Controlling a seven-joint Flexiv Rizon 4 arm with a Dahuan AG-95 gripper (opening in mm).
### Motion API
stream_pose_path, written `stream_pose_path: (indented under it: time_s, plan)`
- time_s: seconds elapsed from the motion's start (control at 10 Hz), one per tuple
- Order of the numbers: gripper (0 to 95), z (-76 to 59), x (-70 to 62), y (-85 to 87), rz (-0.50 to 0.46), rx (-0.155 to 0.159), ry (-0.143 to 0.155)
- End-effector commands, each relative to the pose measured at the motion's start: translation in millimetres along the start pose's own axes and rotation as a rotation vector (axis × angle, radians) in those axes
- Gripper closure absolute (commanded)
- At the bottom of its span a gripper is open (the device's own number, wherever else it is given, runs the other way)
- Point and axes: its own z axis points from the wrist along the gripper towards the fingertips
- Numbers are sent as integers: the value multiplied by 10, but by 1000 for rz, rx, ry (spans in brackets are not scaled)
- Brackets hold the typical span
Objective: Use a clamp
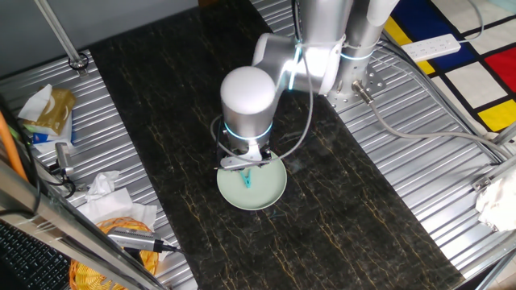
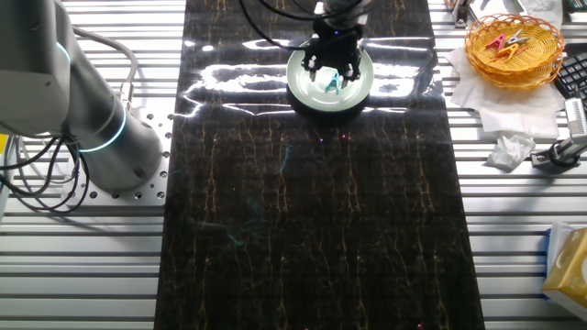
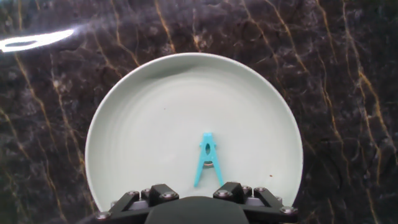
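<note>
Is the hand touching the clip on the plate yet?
Cannot tell. In the hand view the clip lies on the plate, its lower end meeting the hand's housing edge; both fingers show.

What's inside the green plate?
A little teal clamp lies alone on the plate. The hand hangs above it and hides the plate's near edge in the hand view.

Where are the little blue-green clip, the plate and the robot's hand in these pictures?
clamp (image 3: 206, 160): hand view, on its teal body, near the spring.
plate (image 3: 143, 118): hand view, on its bare pale green inside.
gripper (image 2: 332, 57): the other fixed view, on its black body over the plate.
</note>
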Motion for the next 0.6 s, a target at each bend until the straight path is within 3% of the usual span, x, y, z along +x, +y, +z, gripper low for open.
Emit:
stream_pose_path:
  time_s: [0.1, 0.6]
  plan:
    - [380, 7, -5, -15, -42, 59, -24]
    - [380, 79, 17, -10, -4, 57, -34]
